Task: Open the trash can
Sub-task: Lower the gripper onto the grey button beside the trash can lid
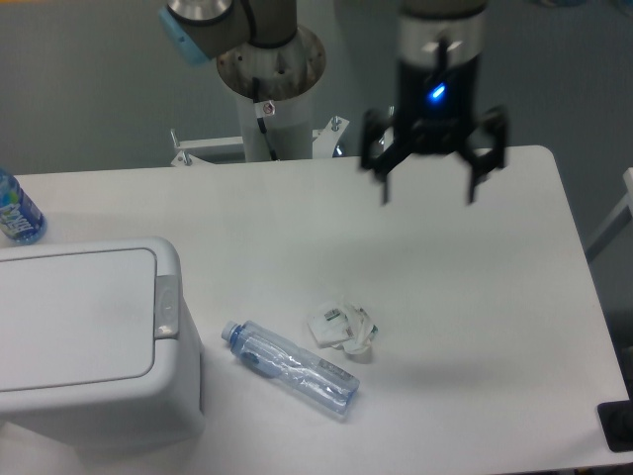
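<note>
Trash can [84, 341]: white, lid flat and shut, at the near left corner of the table [475, 297], well apart from the claw [429, 195] and down-left of it. Its left side is cut off by the frame edge. Grey latch button [167, 305] sits on the rim side facing toward the claw's half of the table.

Clear bottle [291, 368]: lies on its side, down-left of the claw, between it and the can, just beside the can but not touching. Label print too small to read.

Crumpled wrapper [342, 329]: just past the bottle, below and left of the claw. Small dark marks on it, not legible.

Claw: hangs above the far middle of the table, fingers spread wide apart, nothing between them. Blue light on its body. Motion-blurred; fingertip detail hard to make out.

Second bottle [17, 211], blue label, far left of the claw, cut by the frame edge. Writing unreadable.

Arm base [269, 89] left of the claw, behind the table.
</note>
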